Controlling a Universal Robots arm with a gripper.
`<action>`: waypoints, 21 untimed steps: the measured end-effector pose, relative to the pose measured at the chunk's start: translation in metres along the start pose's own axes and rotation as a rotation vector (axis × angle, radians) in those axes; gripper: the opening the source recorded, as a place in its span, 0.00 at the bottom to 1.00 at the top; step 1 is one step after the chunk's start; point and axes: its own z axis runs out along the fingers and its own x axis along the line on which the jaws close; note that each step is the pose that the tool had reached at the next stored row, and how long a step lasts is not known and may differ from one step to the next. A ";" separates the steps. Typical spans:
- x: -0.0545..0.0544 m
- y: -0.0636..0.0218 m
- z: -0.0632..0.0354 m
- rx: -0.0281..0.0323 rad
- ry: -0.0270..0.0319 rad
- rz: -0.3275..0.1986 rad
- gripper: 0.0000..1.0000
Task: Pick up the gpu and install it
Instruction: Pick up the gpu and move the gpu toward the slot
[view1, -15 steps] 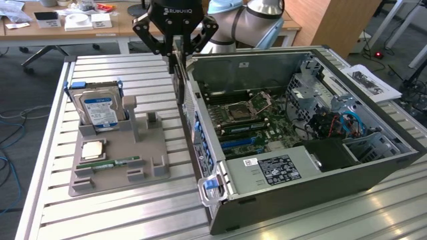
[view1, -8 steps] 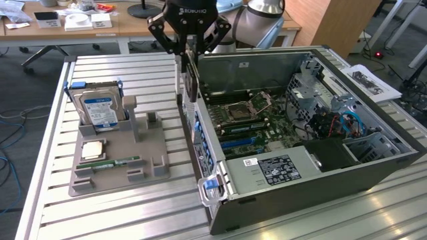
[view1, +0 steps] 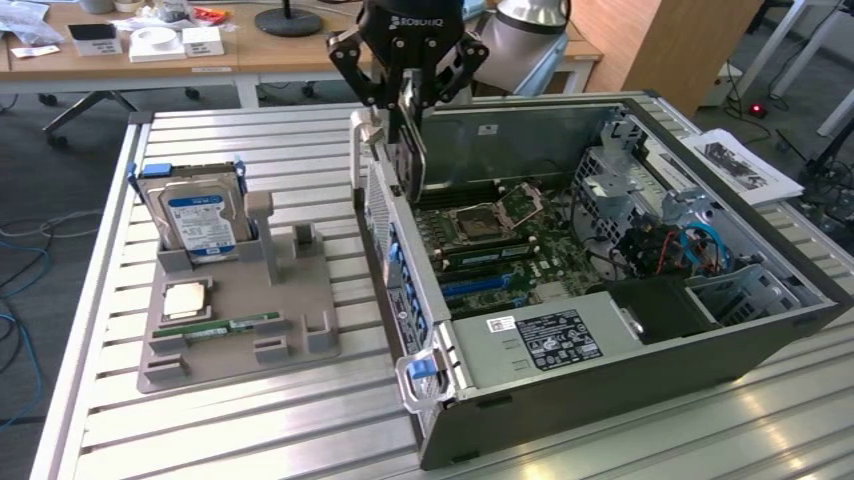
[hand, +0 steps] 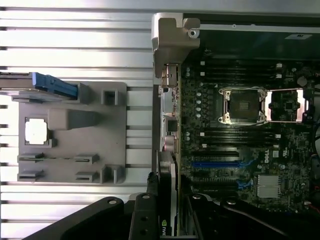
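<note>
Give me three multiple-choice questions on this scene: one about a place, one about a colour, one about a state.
1. Where is the gpu?
A. on the gray tray
B. in the gripper, above the computer case
C. seated in a slot
2. The carrier around the hard drive is:
A. red
B. blue
C. yellow
3. The computer case is:
A. open
B. closed
C. upside down

Answers:
1. B: the gripper clamps the gpu upright over the computer case.
2. B: blue plastic frames the hard drive.
3. A: the motherboard lies exposed.

The case (view1: 667, 365) stands open above the motherboard (view1: 487, 235), its rear wall (view1: 378, 215) close beside the claw's (view1: 407, 100) gpu (view1: 414, 155).
</note>
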 end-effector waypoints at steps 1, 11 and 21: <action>-0.003 0.0000 0.0000 0.0000 0.0000 0.000 0.27; -0.038 0.0005 -0.0001 0.0000 0.0000 0.000 0.27; -0.069 0.0007 -0.0001 0.0000 0.0000 0.000 0.27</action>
